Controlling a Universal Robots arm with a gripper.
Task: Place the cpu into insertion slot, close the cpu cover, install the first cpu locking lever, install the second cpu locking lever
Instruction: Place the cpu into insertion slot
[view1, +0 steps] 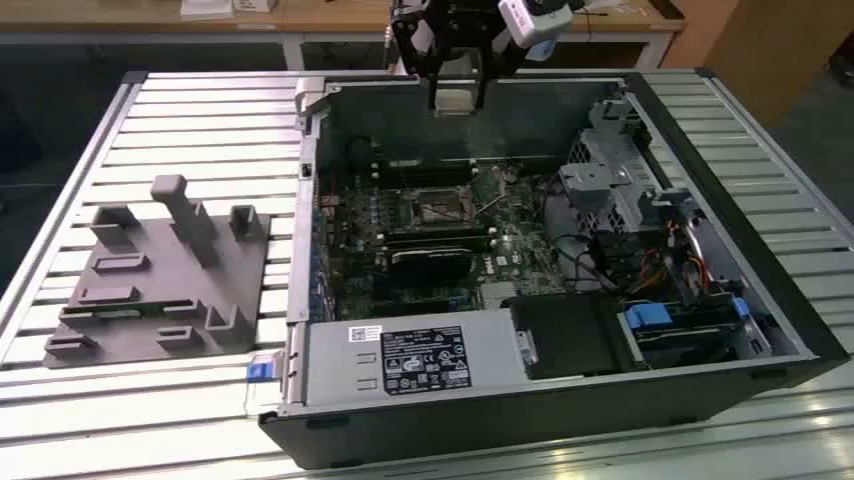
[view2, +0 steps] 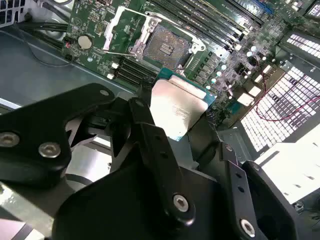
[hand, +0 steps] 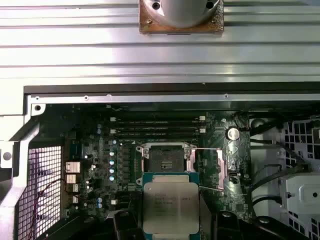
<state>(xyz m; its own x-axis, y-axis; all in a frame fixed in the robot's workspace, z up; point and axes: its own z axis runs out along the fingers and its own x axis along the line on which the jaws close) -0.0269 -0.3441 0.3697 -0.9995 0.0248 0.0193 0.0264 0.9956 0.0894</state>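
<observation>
Open computer case (view1: 747, 330) on a slatted metal worktop (view1: 200, 120), with the arm poised over it.

The gripper (view1: 454, 98) hangs above the far wall of the case, high over the motherboard (view1: 400, 215). Its black fingers (view2: 145, 117) are closed narrowly on two opposite edges of the cpu (view2: 175, 100). The chip is carried flat in the air, its pale metal face showing in both wrist views. It touches nothing but the fingers.

The insertion slot (hand: 167, 160) lies well below the cpu (hand: 170, 205). Its dark centre is bare and its silver rim exposed. In the first wrist view the chip sits just beside the slot's near edge rather than squarely over it. In the exterior view the slot (view1: 438, 208) appears near the middle of the board, between rows of long black memory slots (view1: 427, 240).

The cpu cover (hand: 221, 170), a thin metal frame, is swung open to one side of the slot, towards a round coin cell (hand: 232, 133).

A grey box with a printed label (view1: 414, 360) fills the near corner of the case. A grey moulded fixture (view1: 160, 270) stands on the worktop at the exterior view's left, well apart from the case.
</observation>
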